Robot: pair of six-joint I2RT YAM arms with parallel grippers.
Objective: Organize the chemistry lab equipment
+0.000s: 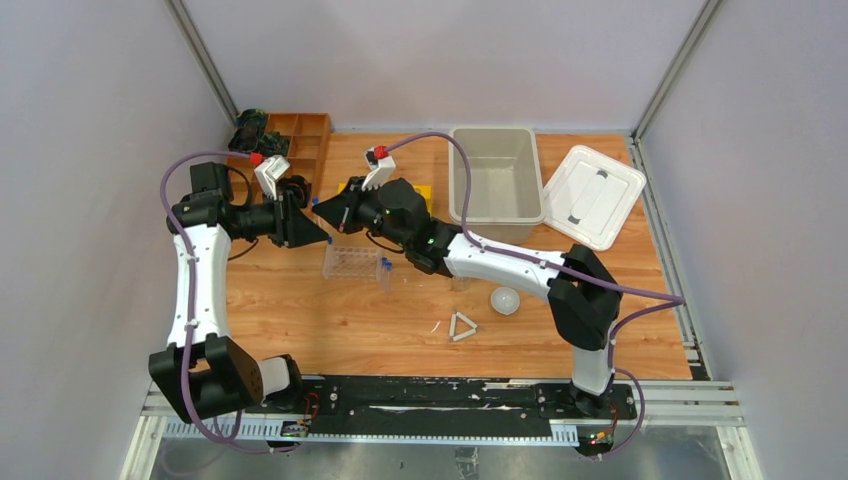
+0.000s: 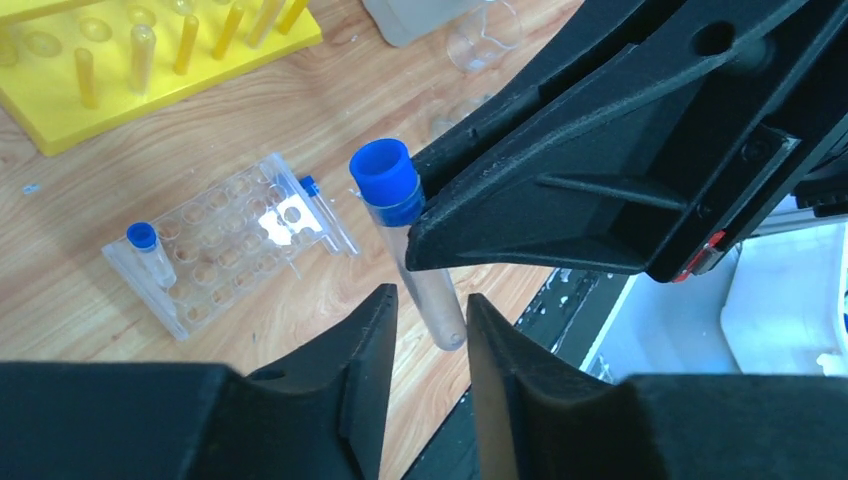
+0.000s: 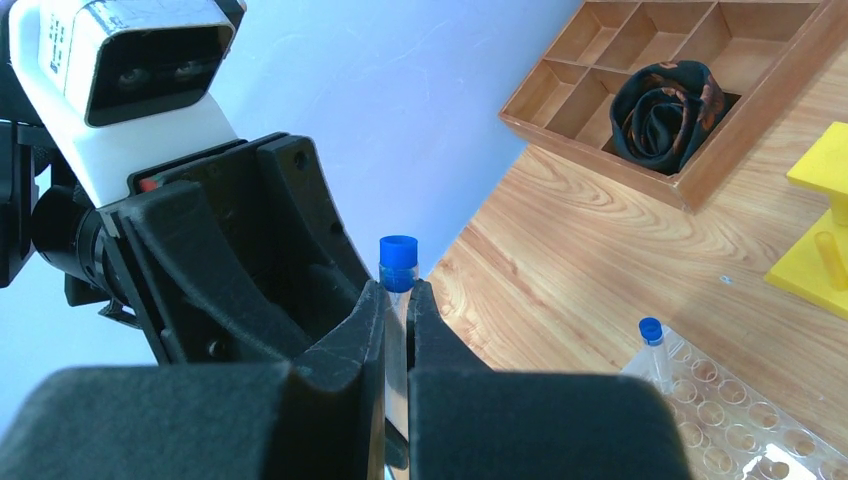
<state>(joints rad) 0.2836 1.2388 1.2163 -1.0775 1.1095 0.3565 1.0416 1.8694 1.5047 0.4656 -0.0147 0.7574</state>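
The right gripper point(image 3: 398, 300) is clamped on a small clear plastic tube with a blue cap point(image 2: 415, 255), just under the cap. It holds the tube in the air near the far left corner of the clear plastic tube rack point(image 1: 352, 262). The left gripper point(image 2: 432, 305) has its fingers point(image 2: 368, 345) on both sides of the tube's lower end; whether they press it, one cannot tell.

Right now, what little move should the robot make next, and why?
Probably the left gripper should close on the lower end of the tube. The right gripper is shut on it just under the blue cap, up in the air, and the left fingers stand either side with a small gap, so they don't hold it yet.
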